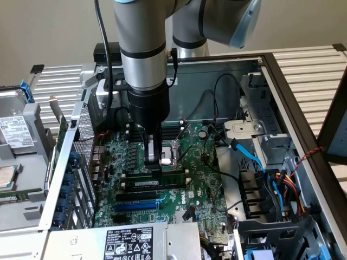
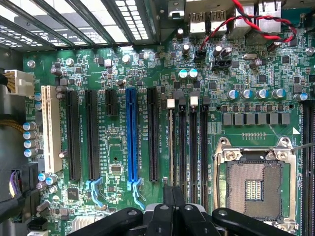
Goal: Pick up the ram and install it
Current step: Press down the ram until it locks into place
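The ram (image 1: 171,177) is a dark-green stick with a white label. It stands on edge along one of the black memory slots (image 2: 203,147) beside the CPU socket (image 2: 256,184). In the wrist view the ram (image 2: 172,147) appears edge-on as a thin line running up from the fingers. My gripper (image 1: 153,167) comes straight down from the arm onto about the middle of the stick. The black fingers (image 2: 167,204) are pressed together around the stick's top edge. The motherboard (image 1: 203,187) lies flat inside the open computer case.
A blue expansion slot (image 2: 131,132) and black slots lie beside the memory slots. Blue and black cables (image 1: 249,157) and a drive cage (image 1: 265,146) crowd the exterior view's right. A labelled power supply (image 1: 130,242) sits at the front. Red-black wires (image 2: 256,24) cross near the rear ports.
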`<state>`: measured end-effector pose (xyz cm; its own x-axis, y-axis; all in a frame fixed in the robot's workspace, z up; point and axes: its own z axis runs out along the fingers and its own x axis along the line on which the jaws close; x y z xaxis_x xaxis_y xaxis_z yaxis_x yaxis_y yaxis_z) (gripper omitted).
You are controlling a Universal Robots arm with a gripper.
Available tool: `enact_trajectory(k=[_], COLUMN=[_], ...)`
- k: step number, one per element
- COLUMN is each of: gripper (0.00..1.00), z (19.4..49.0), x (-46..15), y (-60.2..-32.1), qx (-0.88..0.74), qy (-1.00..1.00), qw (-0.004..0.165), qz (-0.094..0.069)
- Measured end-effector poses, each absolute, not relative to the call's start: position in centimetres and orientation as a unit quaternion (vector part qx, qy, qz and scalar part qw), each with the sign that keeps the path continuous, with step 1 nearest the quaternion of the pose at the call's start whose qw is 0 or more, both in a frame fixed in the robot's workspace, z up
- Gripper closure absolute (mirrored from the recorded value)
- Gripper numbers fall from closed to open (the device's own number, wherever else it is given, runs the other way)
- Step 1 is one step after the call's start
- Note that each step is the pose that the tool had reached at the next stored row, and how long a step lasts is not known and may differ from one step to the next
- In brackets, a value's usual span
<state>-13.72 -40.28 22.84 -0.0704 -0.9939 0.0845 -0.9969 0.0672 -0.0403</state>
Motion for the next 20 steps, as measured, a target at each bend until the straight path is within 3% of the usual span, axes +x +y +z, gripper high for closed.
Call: enact_trajectory(k=[20], gripper=[0.89], z=[22.84], x=[-13.72], y=[-40.34], qx=[0.682], qy=[-0.73], qw=[0.017], qz=[0.043])
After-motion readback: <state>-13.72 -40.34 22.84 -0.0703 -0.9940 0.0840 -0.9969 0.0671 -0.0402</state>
